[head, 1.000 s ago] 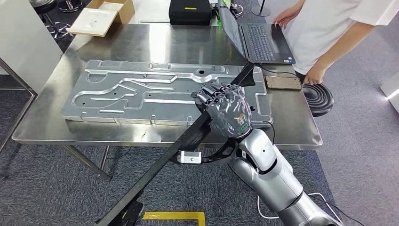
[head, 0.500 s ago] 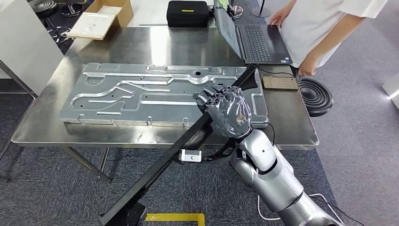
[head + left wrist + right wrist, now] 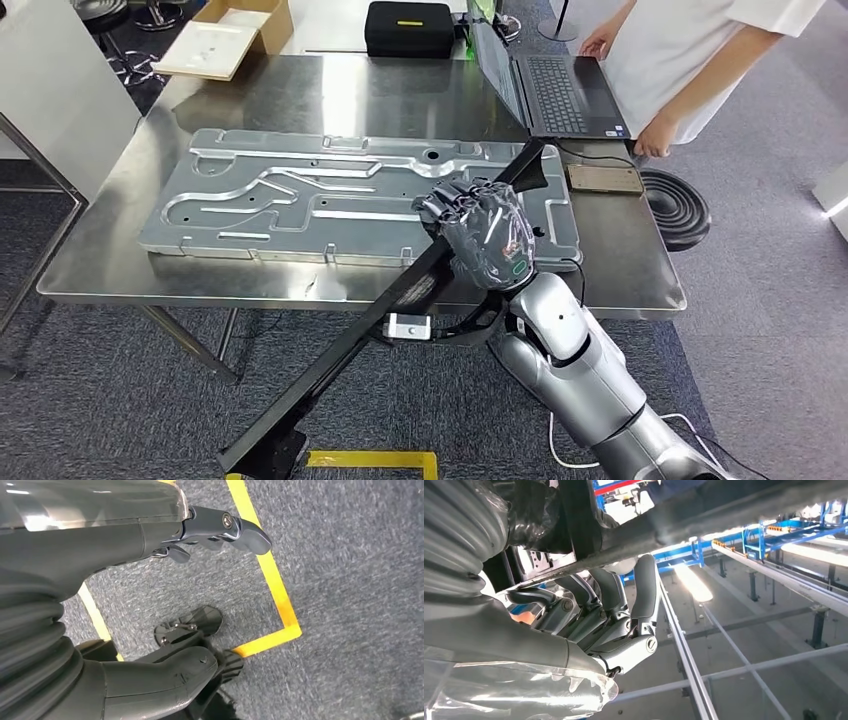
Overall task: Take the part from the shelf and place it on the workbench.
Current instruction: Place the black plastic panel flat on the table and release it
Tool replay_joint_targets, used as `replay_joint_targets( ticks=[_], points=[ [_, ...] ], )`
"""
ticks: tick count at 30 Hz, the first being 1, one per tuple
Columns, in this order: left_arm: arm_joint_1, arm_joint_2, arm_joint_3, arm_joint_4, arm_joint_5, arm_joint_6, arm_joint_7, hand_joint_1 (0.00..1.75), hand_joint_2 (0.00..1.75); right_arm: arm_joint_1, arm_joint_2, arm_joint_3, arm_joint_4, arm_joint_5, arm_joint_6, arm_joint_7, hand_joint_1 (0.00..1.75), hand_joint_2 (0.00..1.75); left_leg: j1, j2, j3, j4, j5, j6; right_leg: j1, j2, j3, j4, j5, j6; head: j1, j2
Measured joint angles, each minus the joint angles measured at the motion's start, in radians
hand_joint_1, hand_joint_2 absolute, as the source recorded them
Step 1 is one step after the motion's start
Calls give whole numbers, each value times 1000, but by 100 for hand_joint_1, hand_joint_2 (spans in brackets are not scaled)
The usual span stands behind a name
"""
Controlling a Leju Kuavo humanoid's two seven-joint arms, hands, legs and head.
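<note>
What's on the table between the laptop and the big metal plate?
In the head view, bare shiny tabletop lies between the laptop and the big metal plate; the long black part's tip pokes near that gap.

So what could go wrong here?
The right hand holds the long black part near its far end, so the free end by the floor could swing or slip. The far tip lies over the metal plate, close to the laptop and the person, and might bump them.
</note>
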Motion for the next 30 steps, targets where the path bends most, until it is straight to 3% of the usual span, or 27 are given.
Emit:
replay_joint_targets(
  ticks=[3, 5, 8, 9, 10, 11, 13, 15, 18, 20, 23, 24, 25, 26, 27, 28, 30],
  points=[
    [-4, -1, -2, 0, 1, 1, -1, 0, 175, -10, -1, 0, 10, 29, -1, -4, 175, 175, 2, -2, -4, -1, 1, -17, 3, -3, 4, -18, 2, -10, 0, 0],
    [-5, 0, -3, 0, 2, 2, -2, 0, 175, -15, -1, 0, 15, 43, -1, -4, 175, 175, 1, -3, -19, 31, -24, -27, -3, -11, 9, -31, 9, -22, 0, 0],
    [-5, 0, -4, 0, 4, 3, -3, 0, 175, -20, 0, 0, 23, 49, 0, -3, 175, 175, 2, -2, -97, 199, -109, -34, -3, -29, 12, -38, 12, -32, -1, 0],
    [-4, 0, -4, 0, 4, 3, -3, 0, 175, -20, 0, 0, 26, 50, 0, -3, 175, 175, 3, -2, -121, 248, -123, -36, -3, -35, 11, -37, 11, -33, -1, 0],
    [-4, 0, -4, 0, 4, 3, -3, 0, 175, -19, 0, 0, 30, 50, -1, -3, 175, 175, 3, -2, -130, 265, -119, -38, -2, -40, 11, -35, 10, -33, -1, 0],
    [-3, 0, -4, 0, 4, 3, -3, 0, 175, -19, 0, 0, 33, 49, -1, -3, 175, 175, 4, -1, -120, 243, -97, -40, -3, -44, 11, -32, 8, -32, -1, 0],
    [-3, 0, -4, 0, 4, 4, -4, 0, 175, -20, 0, 0, 37, 46, -1, -3, 175, 175, 7, 5, -61, 124, -35, -42, -4, -49, 10, -21, 1, -25, -1, 0],
    [-3, 0, -4, 0, 4, 4, -5, 0, 175, -22, 1, 0, 39, 43, -2, -3, 175, 175, 7, 12, -17, 31, -6, -35, 0, -52, 3, -5, -5, -15, -1, 0],
    [-1, -1, -4, 0, 4, 4, -5, 0, 175, -23, 1, 0, 42, 43, -2, -3, 175, 175, 4, 10, -14, 16, -4, -17, 4, -53, -4, 0, -6, -3, 0, 0],
    [-1, -1, -4, 0, 4, 4, -6, 0, 175, -23, 1, 0, 43, 43, -2, -3, 175, 175, 6, 8, -13, 11, 1, -6, -1, -39, -13, 24, -26, 6, 0, 0],
    [-4, -1, -4, 0, 4, 4, -5, 0, 175, -23, 0, 0, 47, 43, -2, -3, 175, 175, 8, 5, -14, 9, 5, 4, -5, -11, -85, 184, -113, 20, 0, 0],
    [-3, -1, -4, 0, 5, 4, -5, 0, 175, -21, 0, 0, 50, 43, -2, -3, 175, 175, 7, 3, -15, 9, 5, 5, -6, -8, -112, 240, -133, 21, 0, 0],
    [-3, -1, -4, 0, 6, 4, -5, 0, 175, -19, 0, 0, 53, 42, -2, -3, 175, 175, 6, 1, -15, 9, 5, 5, -6, -8, -126, 268, -134, 21, 0, 0],
    [-2, -1, -4, 0, 6, 3, -5, 0, 175, -18, -1, 0, 55, 42, -3, -2, 175, 175, 6, -2, -15, 9, 5, 5, -5, -7, -123, 260, -118, 19, 0, 0],
    [-2, -1, -4, 0, 7, 3, -5, 0, 175, -18, -1, 0, 57, 42, -6, 0, 175, 175, 6, -4, -14, 9, 5, 5, -5, -5, -99, 212, -86, 14, 0, 0],
    [-2, -1, -4, 0, 7, 3, -5, 0, 175, -18, -1, -1, 58, 42, -12, 2, 175, 175, 5, -7, -13, 9, 5, 4, -4, -2, -64, 142, -50, 8, 0, 0],
    [-3, -2, -4, 0, 7, 3, -6, 0, 175, -18, 0, -7, 58, 41, -33, 5, 175, 175, 3, -11, -15, 10, 6, -1, 2, 4, -6, 25, -11, -4, 0, 0]
  ],
)
